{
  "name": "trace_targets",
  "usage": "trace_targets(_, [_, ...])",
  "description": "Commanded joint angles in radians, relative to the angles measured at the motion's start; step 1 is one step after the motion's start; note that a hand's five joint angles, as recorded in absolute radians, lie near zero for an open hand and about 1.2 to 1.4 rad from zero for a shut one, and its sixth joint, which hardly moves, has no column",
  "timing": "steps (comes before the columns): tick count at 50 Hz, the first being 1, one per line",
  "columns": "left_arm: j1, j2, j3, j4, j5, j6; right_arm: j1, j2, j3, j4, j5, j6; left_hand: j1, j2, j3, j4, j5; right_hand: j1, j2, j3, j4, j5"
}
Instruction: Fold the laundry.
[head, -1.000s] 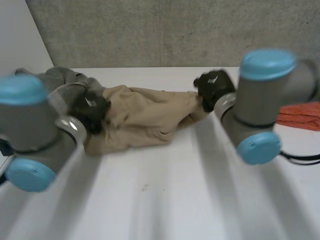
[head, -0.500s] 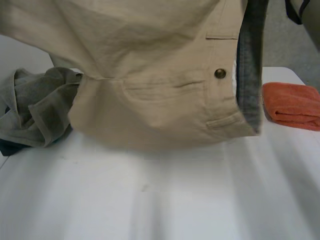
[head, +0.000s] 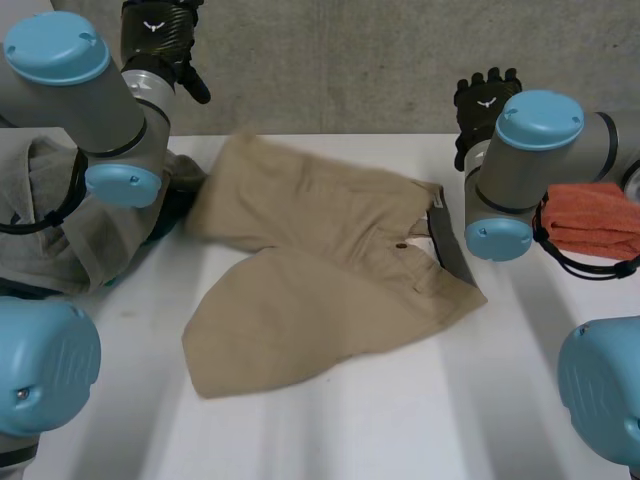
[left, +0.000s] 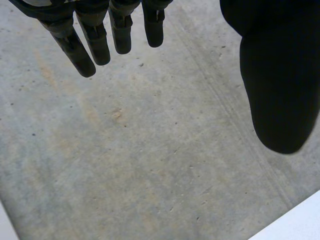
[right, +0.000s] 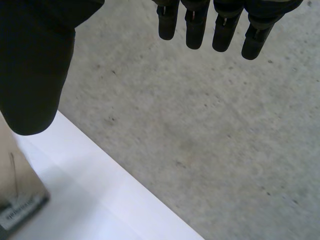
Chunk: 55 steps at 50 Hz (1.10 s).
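Observation:
A pair of beige shorts (head: 320, 270) lies spread on the white table (head: 400, 430), its waistband with a brass button toward my right arm. My left hand (head: 158, 35) is raised high above the table's back left, fingers (left: 95, 42) straight and spread, holding nothing. My right hand (head: 483, 100) is lifted at the back right of the shorts, fingers (right: 200, 25) straight and empty. In the right wrist view a corner of the shorts' waistband (right: 20, 205) lies below the thumb.
A grey heap of laundry (head: 50, 220) sits at the table's left edge beside my left arm. A folded orange cloth (head: 595, 220) lies at the right edge. A grey concrete wall (head: 350, 60) rises behind the table.
Both hands gripped the shorts on the table, swung them up in front of the camera, then let go. The shorts now lie spread flat and both hands are raised, open.

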Motion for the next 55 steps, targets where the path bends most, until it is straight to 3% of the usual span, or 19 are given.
trace_targets(1, [-0.019,0.197,-0.224,-0.057,-0.065,-0.004,-0.042,-0.195,0.159,0.168,-0.131,0.098,-0.014,-0.037,-0.038,-0.027,-0.053,-0.049,-0.037,-0.033,-0.035,-0.048])
trace_targets(2, [-0.024,0.273,-0.341,-0.065,-0.066,-0.006,-0.051,-0.256,0.229,0.206,-0.224,0.102,-0.014,-0.037,-0.038,-0.027,-0.053,-0.049,-0.037,-0.033,-0.035,-0.048])
trace_targets(7, [-0.044,0.498,-0.715,-0.065,-0.039,0.001,-0.085,-0.430,0.472,0.295,-0.477,0.078,-0.014,-0.037,-0.038,-0.027,-0.053,-0.049,-0.037,-0.033,-0.035,-0.048])
trace_targets(11, [-0.073,0.648,-1.008,-0.079,0.019,0.020,-0.117,-0.528,0.656,0.353,-0.600,-0.008,0.054,0.030,0.030,0.041,0.015,0.074,0.086,0.090,0.088,0.075])
trace_targets(18, [-0.124,0.805,-1.420,-0.091,0.113,0.097,-0.166,-0.582,0.914,0.426,-0.709,-0.264,0.265,0.242,0.242,0.253,0.226,0.303,0.315,0.319,0.317,0.304])
trace_targets(24, [-0.136,0.809,-1.588,-0.094,0.151,0.123,-0.209,-0.564,1.029,0.392,-0.757,-0.398,0.321,0.298,0.298,0.309,0.282,0.338,0.351,0.355,0.352,0.339])
trace_targets(30, [-0.138,0.759,-1.672,-0.025,0.179,0.125,-0.229,-0.515,1.114,0.182,-0.783,-0.373,0.119,0.096,0.095,0.106,0.080,0.247,0.260,0.264,0.261,0.248])
trace_targets(37, [-0.139,0.688,-1.666,0.079,0.158,0.129,-0.229,-0.487,1.183,-0.095,-0.775,-0.297,0.107,0.084,0.083,0.094,0.068,0.224,0.236,0.240,0.238,0.225])
trace_targets(43, [-0.141,0.658,-1.651,0.127,0.107,0.146,-0.221,-0.467,1.192,-0.156,-0.766,-0.238,0.128,0.104,0.104,0.115,0.088,0.276,0.289,0.293,0.290,0.277])
trace_targets(47, [-0.142,0.636,-1.646,0.160,0.076,0.175,-0.215,-0.447,1.187,-0.160,-0.760,-0.241,0.262,0.239,0.239,0.250,0.223,0.470,0.482,0.486,0.484,0.471])
trace_targets(50, [-0.148,0.619,-1.646,0.199,0.061,0.211,-0.212,-0.443,1.181,-0.169,-0.751,-0.237,0.473,0.450,0.450,0.461,0.434,0.857,0.869,0.873,0.871,0.858])
trace_targets(51, [-0.150,0.613,-1.646,0.209,0.055,0.218,-0.211,-0.444,1.181,-0.173,-0.748,-0.237,0.567,0.544,0.543,0.554,0.528,0.962,0.975,0.979,0.976,0.964])
trace_targets(52, [-0.151,0.604,-1.645,0.234,0.044,0.232,-0.206,-0.449,1.183,-0.177,-0.739,-0.232,0.867,0.844,0.844,0.855,0.828,1.170,1.183,1.187,1.184,1.171])
trace_targets(54, [-0.151,0.602,-1.643,0.260,0.027,0.246,-0.204,-0.456,1.184,-0.183,-0.723,-0.228,1.206,1.183,1.182,1.193,1.167,1.172,1.185,1.189,1.186,1.173])
trace_targets(55, [-0.150,0.602,-1.643,0.272,0.017,0.251,-0.203,-0.462,1.186,-0.183,-0.714,-0.223,1.208,1.184,1.184,1.195,1.169,1.172,1.185,1.189,1.186,1.173])
